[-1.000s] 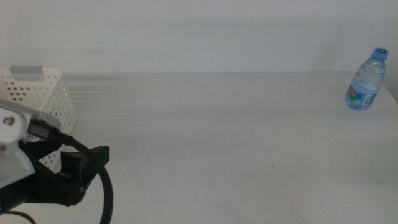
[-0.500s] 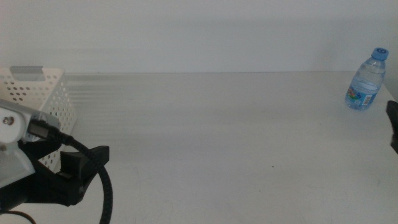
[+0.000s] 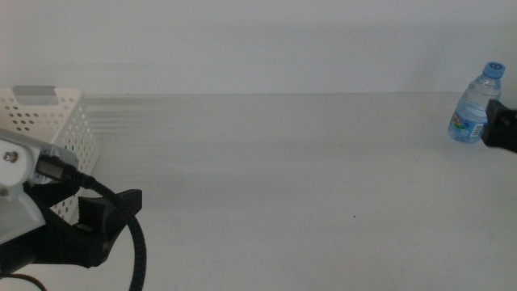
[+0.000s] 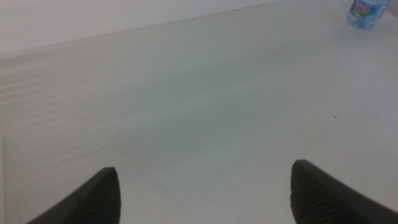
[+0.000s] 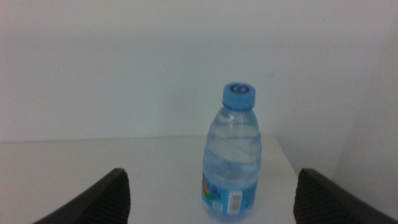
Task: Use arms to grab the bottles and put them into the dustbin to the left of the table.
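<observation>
I see the large plain white matte table [image 3: 275,178] filling most of the middle view, bare across its centre apart from faint specks. At its far left corner stands the white rectangular plastic dustbin with round-hole perforated walls [image 3: 48,121], a grey tab on its rim. In front of that dustbin sits the left arm, black with a white housing and a black cable [image 3: 65,218], low in the near left corner and partly hiding the dustbin's lower wall. Its own camera shows me the left gripper [image 4: 205,193]: the two dark jaws stand wide apart over empty tabletop with nothing between them.

At the far right edge of the table stands the small clear water bottle with a blue cap and a colourful label [image 3: 475,105], upright. The middle view gives me only a dark sliver of the right gripper [image 3: 502,128] at the picture's right edge, just beside the bottle. The right wrist view fills that in: the right gripper's [image 5: 211,199] jaws are spread wide, and the bottle [image 5: 232,155] stands ahead of them, roughly centred in the gap and not gripped. Nothing stands between them.
</observation>
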